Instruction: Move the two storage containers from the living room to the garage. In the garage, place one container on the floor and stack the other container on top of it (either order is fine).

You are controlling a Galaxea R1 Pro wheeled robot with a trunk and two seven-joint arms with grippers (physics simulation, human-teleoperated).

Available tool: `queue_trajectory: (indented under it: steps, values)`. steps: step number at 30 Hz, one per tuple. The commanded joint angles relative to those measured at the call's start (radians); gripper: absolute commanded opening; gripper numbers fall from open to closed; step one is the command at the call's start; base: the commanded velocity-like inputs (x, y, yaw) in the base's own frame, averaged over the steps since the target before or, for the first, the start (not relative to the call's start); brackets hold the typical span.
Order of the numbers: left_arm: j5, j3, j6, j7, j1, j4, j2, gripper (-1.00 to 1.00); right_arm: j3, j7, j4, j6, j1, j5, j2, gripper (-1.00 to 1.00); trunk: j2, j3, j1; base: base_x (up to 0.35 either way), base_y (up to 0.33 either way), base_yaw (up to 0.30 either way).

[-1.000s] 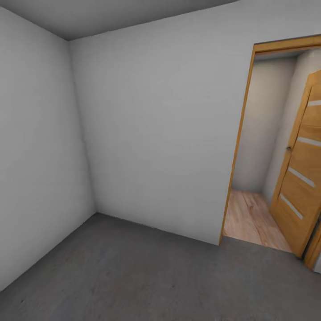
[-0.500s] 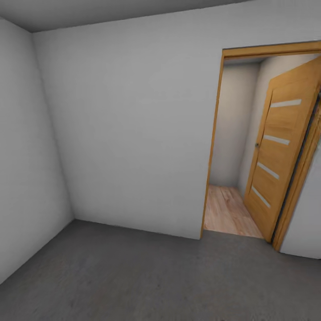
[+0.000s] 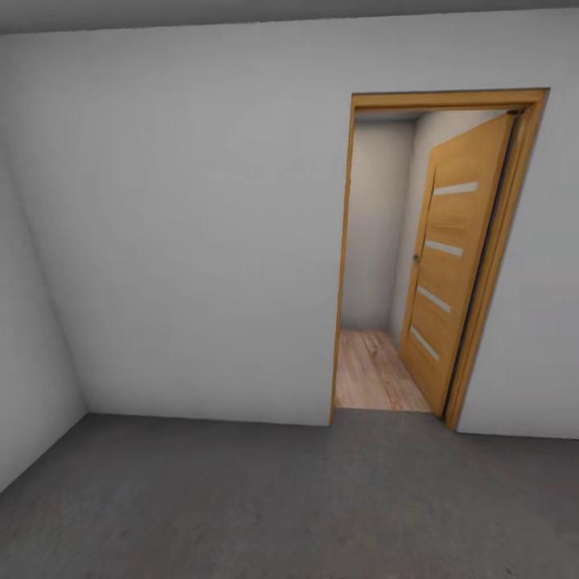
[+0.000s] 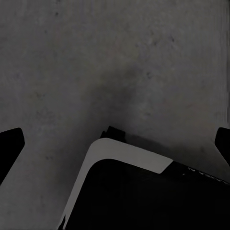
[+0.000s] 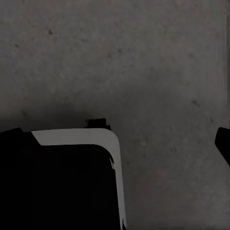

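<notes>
- Doorway (image 3: pixel 378 265) framing has shifted in the head view: a second ago it was cut by the picture's right edge, now it sits whole, right of centre. The whole picture slid together, so the camera turned; the room did not move.
- Judged from that, the robot stands in the garage on the dark grey floor (image 3: pixel 265 498), turning to face the open wooden door (image 3: pixel 450 265) and the light plank floor (image 3: pixel 374 374) beyond it, probably on its way to the living room.
- No storage container is visible from here; where they are cannot be told.
- Left pincer (image 4: pixel 115 143) and right pincer: dark fingertips sit at the wrist pictures' edges, apparently spread wide with nothing between, over bare concrete and the robot's own base (image 5: pixel 72 182).
- What lies past the doorway is hidden by the walls.
</notes>
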Motion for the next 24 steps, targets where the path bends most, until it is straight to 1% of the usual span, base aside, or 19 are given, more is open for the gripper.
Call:
queue_trajectory:
  steps: [1, 24]
  values:
    - [0.0, 0.007, -0.003, 0.0, 0.0, 0.001, 0.0, 1.0, 0.008, -0.001, 0.003, -0.005, -0.002, -0.007, 0.001, 1.0, -0.001, -0.001, 0.0, 0.0, 0.0, -0.3]
    - [-0.004, 0.007, -0.003, 0.0, 0.0, 0.003, -0.005, 1.0, 0.008, 0.0, 0.003, -0.005, -0.002, -0.007, -0.001, 1.0, -0.001, -0.001, 0.0, 0.0, 0.0, -0.3]
